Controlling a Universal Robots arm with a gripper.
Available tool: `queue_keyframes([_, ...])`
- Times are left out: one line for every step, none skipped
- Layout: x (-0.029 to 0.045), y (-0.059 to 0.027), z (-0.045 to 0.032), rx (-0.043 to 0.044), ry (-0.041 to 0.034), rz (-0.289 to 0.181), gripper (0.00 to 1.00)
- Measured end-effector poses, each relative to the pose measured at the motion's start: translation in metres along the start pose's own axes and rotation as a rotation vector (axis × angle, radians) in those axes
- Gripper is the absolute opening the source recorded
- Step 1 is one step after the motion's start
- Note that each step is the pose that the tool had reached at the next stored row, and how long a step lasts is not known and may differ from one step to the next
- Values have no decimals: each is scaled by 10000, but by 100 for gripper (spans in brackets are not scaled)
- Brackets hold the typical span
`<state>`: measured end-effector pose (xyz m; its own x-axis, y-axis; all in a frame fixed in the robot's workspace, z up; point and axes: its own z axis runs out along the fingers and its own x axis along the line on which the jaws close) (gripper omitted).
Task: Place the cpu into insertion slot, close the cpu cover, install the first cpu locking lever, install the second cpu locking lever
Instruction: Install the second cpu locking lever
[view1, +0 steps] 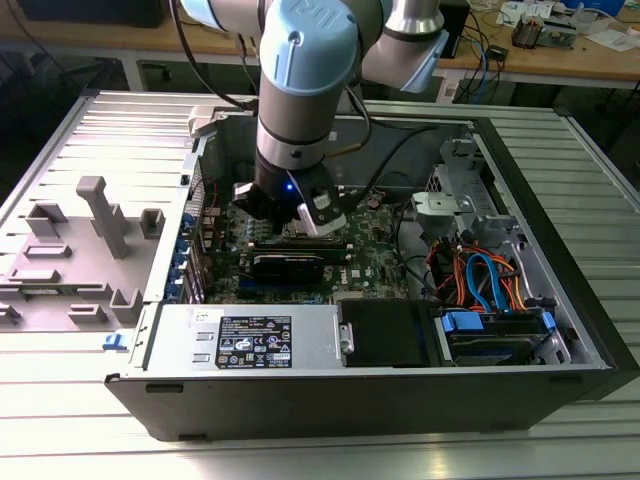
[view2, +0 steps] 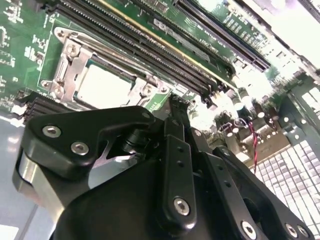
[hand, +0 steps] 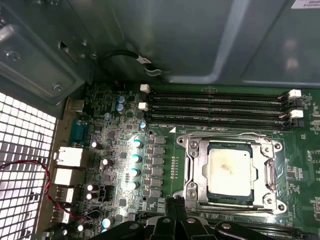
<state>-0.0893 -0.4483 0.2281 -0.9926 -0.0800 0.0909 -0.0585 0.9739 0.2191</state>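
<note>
Cpu (hand: 229, 171) lies flat in the insertion slot (hand: 190, 192) on the green circuit board (hand: 300, 170), its dull silver top facing up out of the case with a faint brownish stain near the middle. It is square, so it has no long axis; its edges run parallel to the long black memory slots (hand: 215, 105). The cpu cover (hand: 202, 170) is down around it, and the chip shows through the square window. On one side the memory slots run just beside the socket's rim; on another there is a strip of bare board, then a row of small capacitors (hand: 136, 157). Above the chip itself the room is open. The hand (hand: 175, 207) hovers near the socket's edge, away from the cpu's top, and it is closed. In the exterior view the arm reaches down into the open computer case (view1: 560, 200), which lies on a ribbed metal counter (view1: 600, 150) — grey fixtures (view1: 100, 215) stand at the exterior view's left. A black label (view1: 250, 340) sits on the power supply; its print cannot be read.
</note>
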Motion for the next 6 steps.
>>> queue_keyframes([0,0,0,-1,-1,0,11])
queue_keyframes([0,0,-2,1,1,0,11])
queue_keyframes([1,1,-7,2,1,0,11])
queue_keyframes([1,2,-11,2,1,0,11])
queue_keyframes([1,2,-11,2,1,0,11])
queue_keyframes([1,2,-11,1,1,0,11])
